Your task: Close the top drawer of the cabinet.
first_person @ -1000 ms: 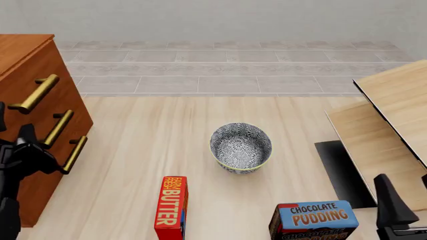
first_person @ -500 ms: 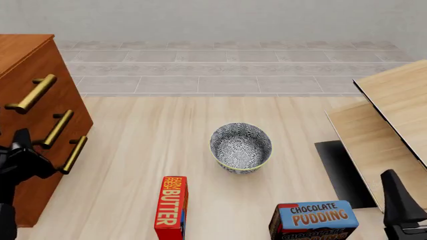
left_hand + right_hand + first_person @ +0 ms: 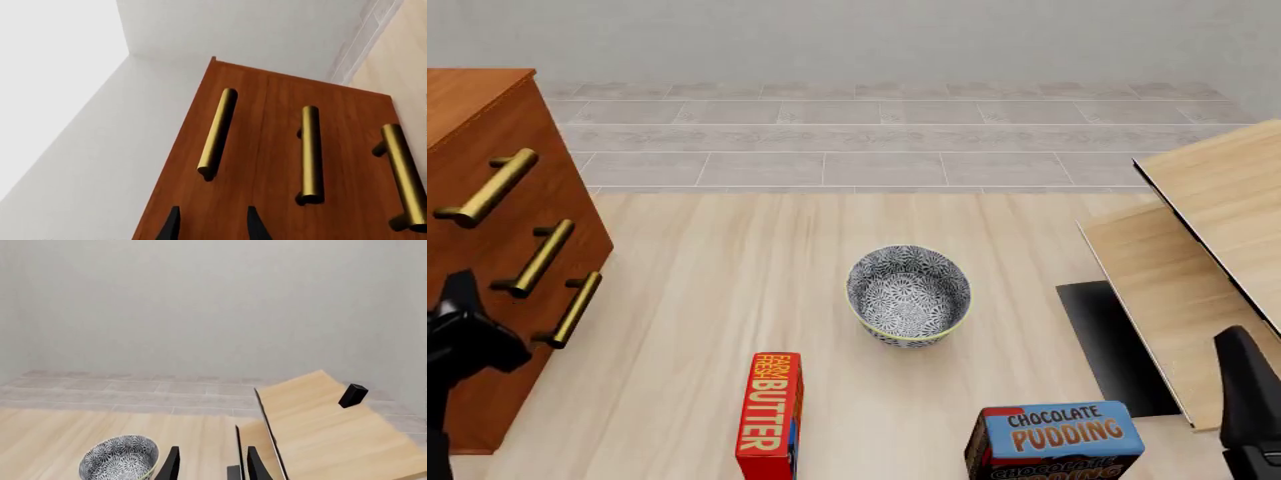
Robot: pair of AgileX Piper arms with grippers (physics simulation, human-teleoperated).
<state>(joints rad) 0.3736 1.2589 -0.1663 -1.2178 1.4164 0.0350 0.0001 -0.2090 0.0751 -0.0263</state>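
Seemingly the job is all but finished: the top drawer [image 3: 501,160] sits at the far left of the bench [image 3: 734,290], its front in line with the two lower drawers [image 3: 333,165] of the cabinet [image 3: 474,100], so I judge it shut with only pulling away left. The left claw [image 3: 211,226] faces that front, narrowly parted and empty, touching nothing. The right claw [image 3: 211,465], likewise narrowly parted and empty, hangs apart near the pudding box.
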